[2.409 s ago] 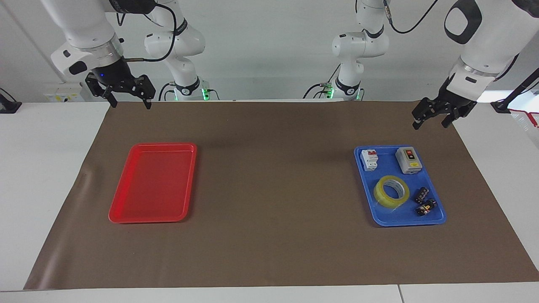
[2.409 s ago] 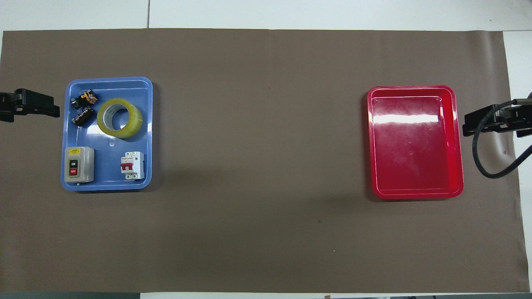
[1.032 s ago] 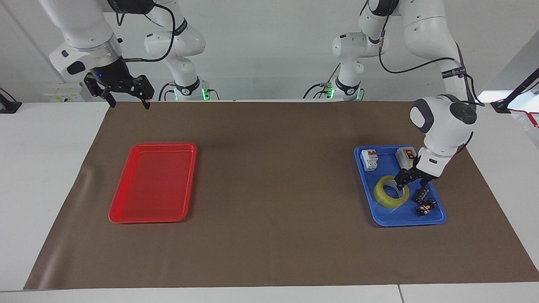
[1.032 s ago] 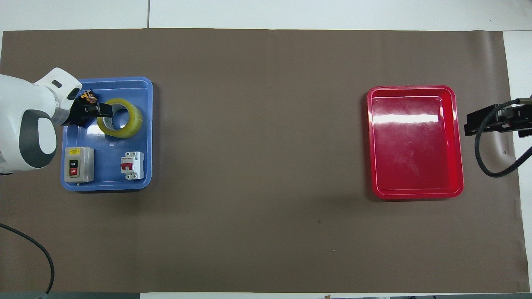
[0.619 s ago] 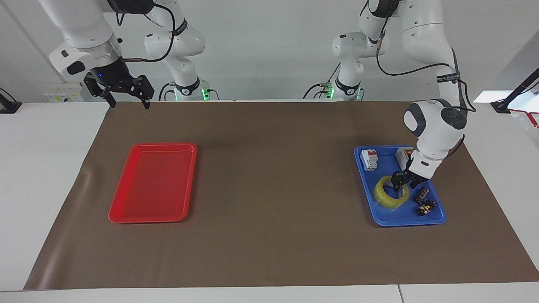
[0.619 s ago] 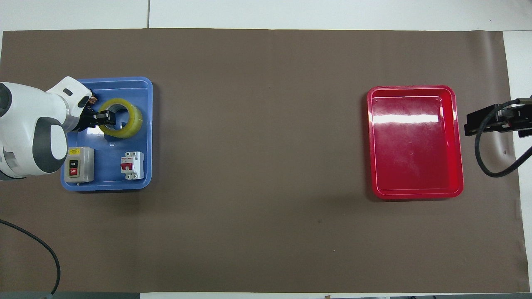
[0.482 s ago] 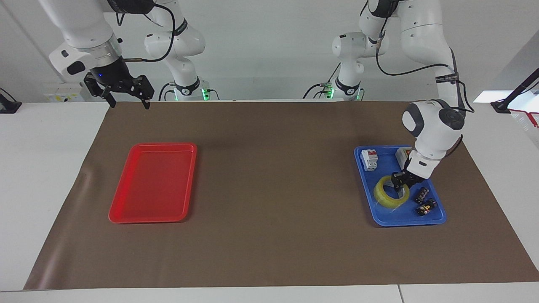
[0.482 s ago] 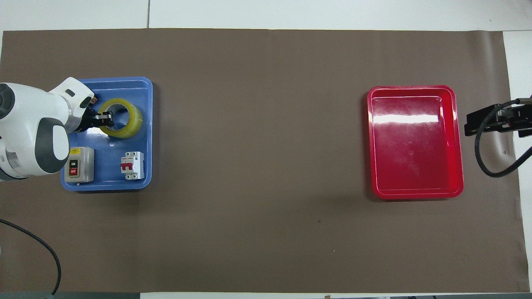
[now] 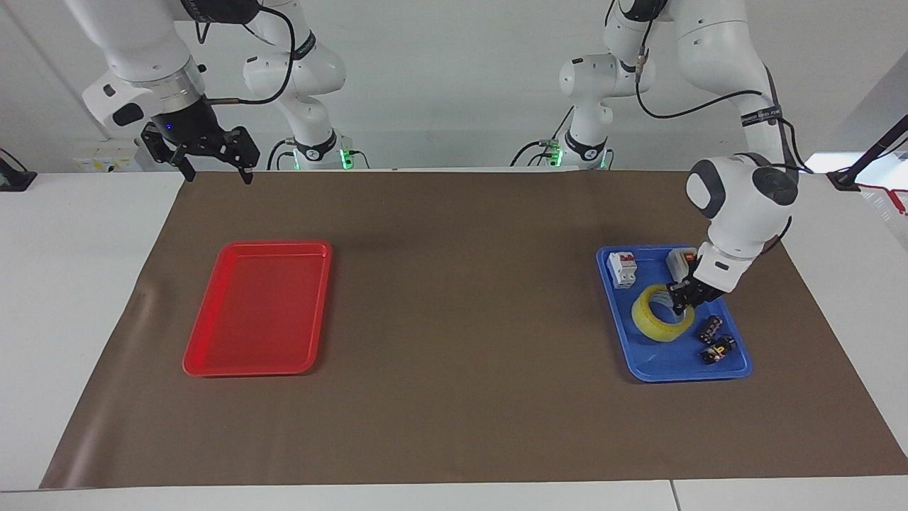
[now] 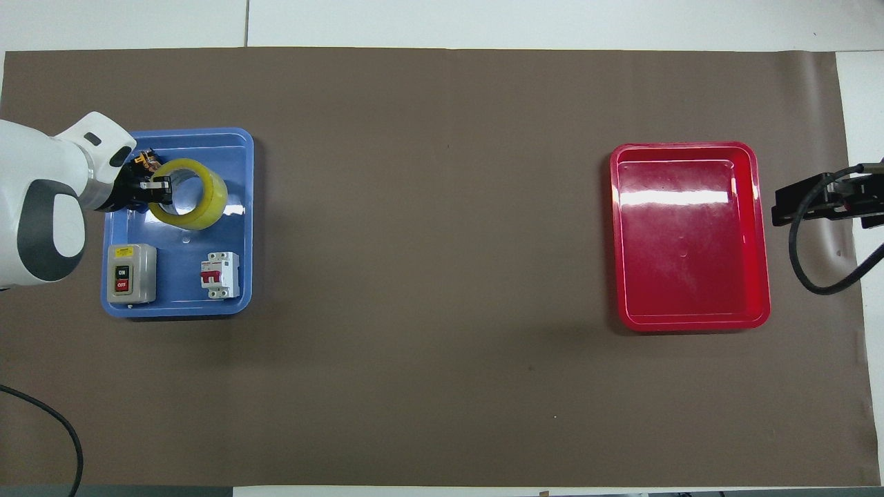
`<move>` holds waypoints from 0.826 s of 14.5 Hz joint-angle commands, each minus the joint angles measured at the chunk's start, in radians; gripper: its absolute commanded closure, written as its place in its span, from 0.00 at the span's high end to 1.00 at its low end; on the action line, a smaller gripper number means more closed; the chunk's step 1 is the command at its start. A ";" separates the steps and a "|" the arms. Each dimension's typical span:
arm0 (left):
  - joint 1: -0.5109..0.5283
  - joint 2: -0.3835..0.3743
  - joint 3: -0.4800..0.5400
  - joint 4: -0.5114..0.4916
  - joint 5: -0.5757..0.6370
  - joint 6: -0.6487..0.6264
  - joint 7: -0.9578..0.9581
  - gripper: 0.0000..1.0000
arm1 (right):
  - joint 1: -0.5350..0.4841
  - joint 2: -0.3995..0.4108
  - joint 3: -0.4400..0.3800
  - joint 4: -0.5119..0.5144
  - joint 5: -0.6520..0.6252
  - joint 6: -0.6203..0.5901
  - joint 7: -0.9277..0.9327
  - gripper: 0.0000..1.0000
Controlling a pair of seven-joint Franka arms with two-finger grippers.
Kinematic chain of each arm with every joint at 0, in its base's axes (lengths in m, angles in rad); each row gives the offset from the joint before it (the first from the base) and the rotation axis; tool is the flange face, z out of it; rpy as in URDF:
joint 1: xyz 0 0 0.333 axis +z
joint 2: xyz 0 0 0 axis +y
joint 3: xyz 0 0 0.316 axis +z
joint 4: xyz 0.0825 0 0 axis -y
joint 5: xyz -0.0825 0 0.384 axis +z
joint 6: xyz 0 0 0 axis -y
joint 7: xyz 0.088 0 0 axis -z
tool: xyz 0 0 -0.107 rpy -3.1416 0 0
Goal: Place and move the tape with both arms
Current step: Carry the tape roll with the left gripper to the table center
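- the left gripper [image 9: 682, 297] is above the blue tray [image 9: 642, 362], its fingers pinched on the wall of the tape [image 9: 660, 319], one finger in the ring's hole and one outside it.
- in the overhead view the same left gripper [image 10: 153, 189] grips the side of the tape [image 10: 197, 200] that faces the left arm's end of the table.
- the tape is tilted, with its gripped edge raised; whether its low edge touches the tray floor cannot be told.
- the tape is over the half of the blue tray farther from the robots, beside two small black parts [image 9: 715, 341].
- a grey on/off switch box [image 10: 130, 273] and a white circuit breaker [image 10: 220, 275] sit in the tray's half nearer to the robots.
- the right gripper [image 9: 211, 165] waits in the air with its fingers spread apart and nothing between them, over the edge of the brown mat [image 9: 454, 397] at the right arm's end.
- the red tray [image 9: 259, 306] lies on the mat toward the right arm's end, well apart from the blue tray.
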 commanded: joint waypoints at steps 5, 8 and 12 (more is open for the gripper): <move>-0.259 -0.022 0.006 0.072 0.017 -0.099 -0.391 0.02 | -0.014 -0.009 0.010 -0.007 -0.001 0.000 -0.021 1.00; -0.419 0.007 0.006 0.069 0.069 -0.037 -0.671 0.00 | -0.014 -0.009 0.010 -0.007 -0.001 0.000 -0.021 1.00; -0.569 0.056 0.006 0.074 0.100 0.042 -0.855 0.00 | -0.014 -0.009 0.010 -0.007 -0.001 0.003 -0.021 1.00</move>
